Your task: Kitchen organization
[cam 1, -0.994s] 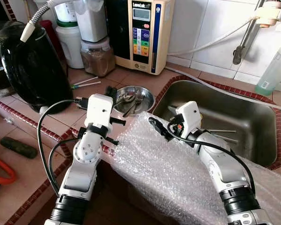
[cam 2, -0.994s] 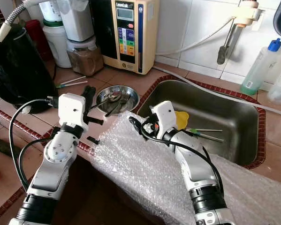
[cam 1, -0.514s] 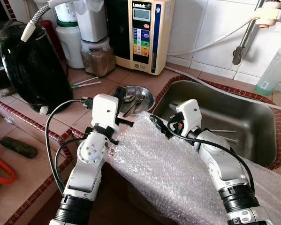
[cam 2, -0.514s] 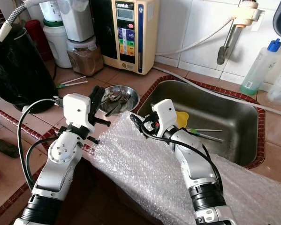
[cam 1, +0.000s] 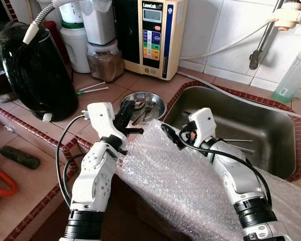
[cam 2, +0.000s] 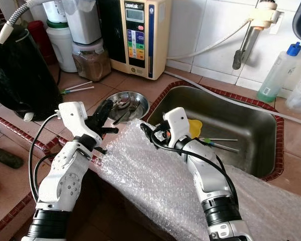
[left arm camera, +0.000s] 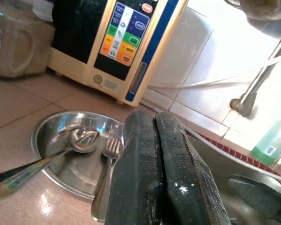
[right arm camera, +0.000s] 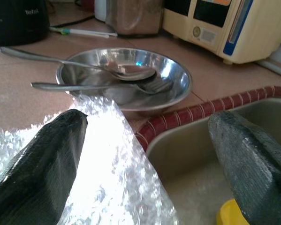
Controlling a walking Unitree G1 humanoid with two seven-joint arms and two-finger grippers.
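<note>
— Where are the grippers?

— The left gripper (left arm camera: 164, 178) has its fingers pressed together with nothing between them, hovering just beside the steel bowl (cam 1: 158, 104). The right gripper (right arm camera: 152, 164) has its fingers spread wide apart, over the near corner of the sink (cam 1: 271, 125).

— And the bowl?

— On the tiled counter (cam 1: 90, 128) beside the sink, with a spoon (right arm camera: 126, 73) and a fork (right arm camera: 145, 86) in it. Bubble wrap (cam 1: 185, 186) lies over the counter edge under both arms. A black kettle (cam 1: 34, 70) stands well to the left.
</note>
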